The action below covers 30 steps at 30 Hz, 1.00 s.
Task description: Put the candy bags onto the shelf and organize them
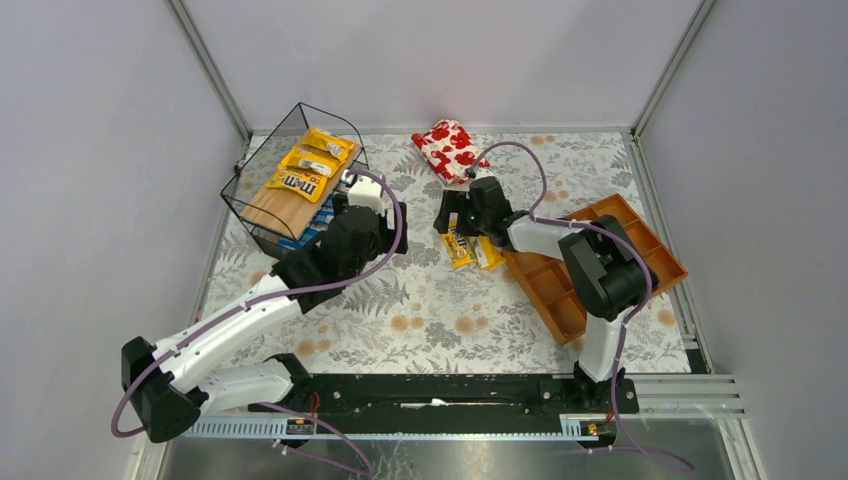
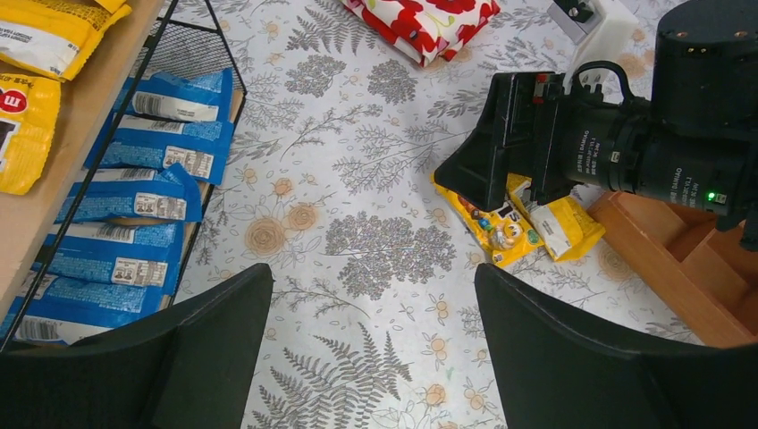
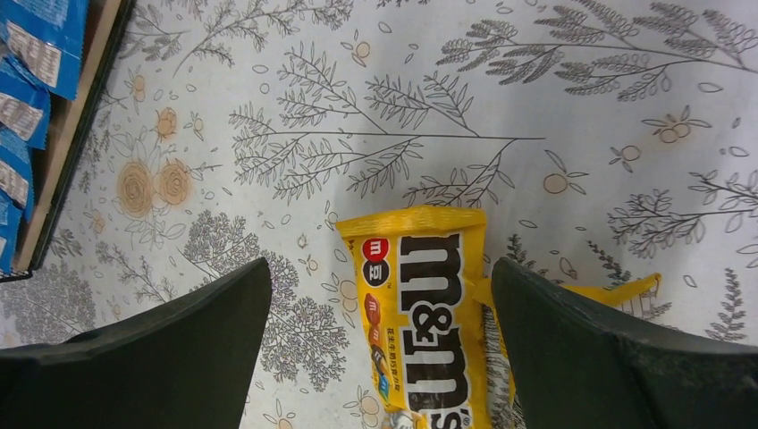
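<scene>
The shelf (image 1: 262, 205) stands at the back left, a black wire rack with wooden tiers. Yellow candy bags (image 1: 305, 168) lie on its top board and several blue ones (image 2: 134, 192) are packed on the lower tier. Two more yellow bags (image 1: 458, 245) (image 1: 488, 252) lie side by side on the table. My right gripper (image 3: 380, 268) hovers open over the left one (image 3: 425, 313), which lies between its fingers; the other bag (image 3: 626, 290) is partly hidden by the right finger. My left gripper (image 2: 374, 273) is open and empty beside the shelf, over bare tablecloth.
A red-and-white floral pouch (image 1: 450, 148) lies at the back middle. An orange-brown compartment tray (image 1: 600, 265) sits right of the loose bags, touching them. Grey walls close the table on three sides. The right gripper's black body (image 2: 501, 143) is to the right of my left one.
</scene>
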Each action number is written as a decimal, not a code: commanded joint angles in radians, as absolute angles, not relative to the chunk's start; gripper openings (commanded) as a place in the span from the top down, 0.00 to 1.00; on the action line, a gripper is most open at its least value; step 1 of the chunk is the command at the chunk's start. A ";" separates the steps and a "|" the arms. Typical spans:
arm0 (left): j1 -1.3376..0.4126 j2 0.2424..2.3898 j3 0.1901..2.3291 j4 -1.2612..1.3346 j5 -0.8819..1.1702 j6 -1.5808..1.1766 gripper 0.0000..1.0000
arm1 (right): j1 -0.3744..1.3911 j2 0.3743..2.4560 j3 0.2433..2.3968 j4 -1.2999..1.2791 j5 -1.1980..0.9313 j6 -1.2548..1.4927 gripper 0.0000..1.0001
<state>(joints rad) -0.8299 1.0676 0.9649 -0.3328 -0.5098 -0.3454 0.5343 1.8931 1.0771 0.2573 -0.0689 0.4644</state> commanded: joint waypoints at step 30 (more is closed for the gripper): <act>-0.598 1.186 0.866 -0.266 -0.122 -0.633 0.10 | 0.588 1.824 0.988 0.523 -0.371 0.404 0.00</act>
